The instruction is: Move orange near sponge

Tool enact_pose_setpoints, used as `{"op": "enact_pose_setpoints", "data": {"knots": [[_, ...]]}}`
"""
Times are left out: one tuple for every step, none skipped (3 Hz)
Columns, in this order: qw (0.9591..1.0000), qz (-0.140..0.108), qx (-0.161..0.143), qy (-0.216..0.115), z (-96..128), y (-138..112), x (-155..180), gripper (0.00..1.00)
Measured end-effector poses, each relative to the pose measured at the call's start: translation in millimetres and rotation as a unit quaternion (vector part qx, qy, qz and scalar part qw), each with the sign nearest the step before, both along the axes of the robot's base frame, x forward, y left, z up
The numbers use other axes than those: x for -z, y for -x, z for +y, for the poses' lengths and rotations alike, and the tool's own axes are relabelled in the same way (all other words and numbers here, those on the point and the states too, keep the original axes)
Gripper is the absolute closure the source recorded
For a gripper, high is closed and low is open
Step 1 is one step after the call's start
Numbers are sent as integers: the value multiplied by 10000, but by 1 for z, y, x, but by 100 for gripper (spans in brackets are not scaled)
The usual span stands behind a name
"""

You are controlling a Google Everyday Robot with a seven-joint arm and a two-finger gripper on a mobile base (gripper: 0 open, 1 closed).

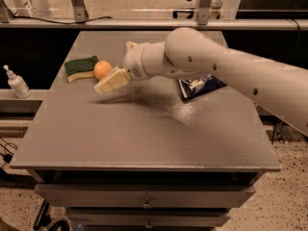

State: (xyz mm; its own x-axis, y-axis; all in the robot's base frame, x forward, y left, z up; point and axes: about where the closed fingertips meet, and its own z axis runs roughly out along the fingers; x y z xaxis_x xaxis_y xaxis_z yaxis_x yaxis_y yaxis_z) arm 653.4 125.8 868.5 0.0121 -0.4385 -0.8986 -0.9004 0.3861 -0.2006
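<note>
We see a grey bench (144,134) carrying three things. On its far left part lies the sponge (81,68), green side up, and the orange (102,70) sits just beside the sponge's right end. A blue bag (199,86) lies on the right half, well apart from them. The end effector (111,80) hangs over the bench, just right of the orange.
</note>
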Motion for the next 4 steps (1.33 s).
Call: {"op": "enact_pose_setpoints", "data": {"knots": [[9999, -140, -22, -39, -36, 15, -23, 0], [9995, -317, 54, 77, -82, 26, -42, 0], [9985, -472, 236, 152, -132, 36, -50, 0], [9982, -494, 300, 172, -142, 38, -50, 0]]}}
